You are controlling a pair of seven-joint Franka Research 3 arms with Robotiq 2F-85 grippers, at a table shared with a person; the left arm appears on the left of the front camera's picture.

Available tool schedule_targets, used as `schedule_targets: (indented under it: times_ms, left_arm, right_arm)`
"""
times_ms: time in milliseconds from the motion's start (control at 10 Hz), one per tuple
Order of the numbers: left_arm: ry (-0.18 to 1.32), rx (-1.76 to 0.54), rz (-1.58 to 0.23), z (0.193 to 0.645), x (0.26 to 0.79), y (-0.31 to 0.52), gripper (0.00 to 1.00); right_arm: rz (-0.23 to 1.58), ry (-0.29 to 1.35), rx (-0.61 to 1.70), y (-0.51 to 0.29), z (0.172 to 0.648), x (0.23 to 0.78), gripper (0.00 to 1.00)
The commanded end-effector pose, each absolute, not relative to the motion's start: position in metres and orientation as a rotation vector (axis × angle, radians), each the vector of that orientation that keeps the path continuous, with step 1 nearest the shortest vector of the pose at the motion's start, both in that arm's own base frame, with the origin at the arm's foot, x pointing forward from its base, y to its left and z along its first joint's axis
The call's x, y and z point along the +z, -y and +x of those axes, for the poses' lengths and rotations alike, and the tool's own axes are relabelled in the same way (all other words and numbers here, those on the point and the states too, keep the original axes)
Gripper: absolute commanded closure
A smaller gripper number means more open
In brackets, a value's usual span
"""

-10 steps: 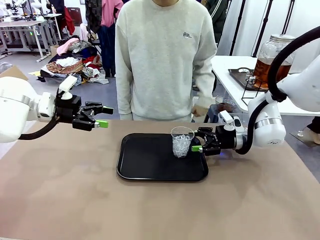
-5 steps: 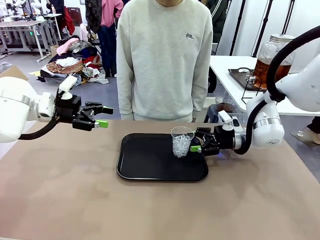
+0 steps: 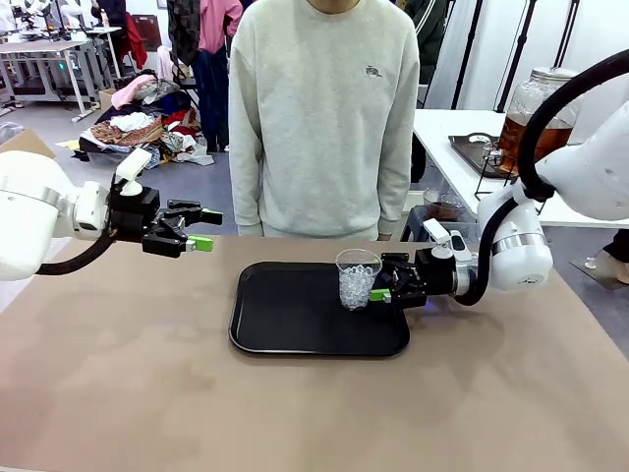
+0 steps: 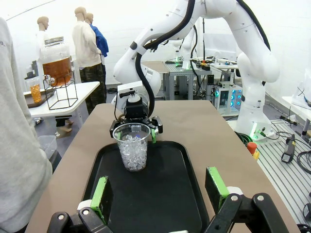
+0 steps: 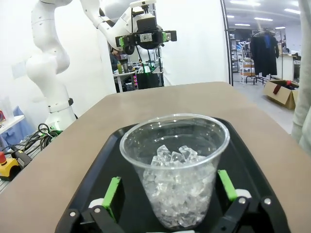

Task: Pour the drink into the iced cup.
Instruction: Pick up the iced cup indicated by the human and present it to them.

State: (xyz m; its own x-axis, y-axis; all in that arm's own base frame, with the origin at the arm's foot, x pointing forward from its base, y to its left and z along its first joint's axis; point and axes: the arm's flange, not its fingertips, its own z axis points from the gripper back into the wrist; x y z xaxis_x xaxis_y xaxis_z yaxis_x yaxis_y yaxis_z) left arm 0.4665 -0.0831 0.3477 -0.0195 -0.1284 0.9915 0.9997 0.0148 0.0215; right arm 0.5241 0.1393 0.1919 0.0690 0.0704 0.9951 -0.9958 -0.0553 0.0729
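The iced cup (image 3: 358, 278) stands upright, mouth up, at frame centre on the black tray (image 3: 285, 329), between the spread fingers of the right pincer (image 3: 381, 285). The left pincer (image 3: 206, 228) hangs spread at the left edge. The drink (image 3: 513, 138) sits in a jar at upper right.

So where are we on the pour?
Done: iced cup stands on the black tray, ice only, no drink in it. In hand: nothing gripped; the right gripper is open, jaws flanking the cup; the left gripper hangs open off to the side. Left: the whole pour; amber liquid is in the jar on the side table.
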Motion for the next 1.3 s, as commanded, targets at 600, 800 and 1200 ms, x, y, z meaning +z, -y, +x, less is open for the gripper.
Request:
schedule_targets:
  times_ms: [600,800,1200]
  left_arm:
    - [1.138,-1.272,-1.093,0.466,0.349,0.083,0.0]
    - [1.138,-1.272,-1.093,0.466,0.349,0.083,0.0]
    - [1.138,-1.272,-1.093,0.466,0.349,0.083,0.0]
  right_arm:
    - [1.275,0.988,1.236,-0.169,0.533,0.193,0.0]
    - [1.269,0.985,1.232,-0.174,0.533,0.191,0.0]
    - [1.22,1.026,1.179,-0.19,0.535,0.184,0.0]
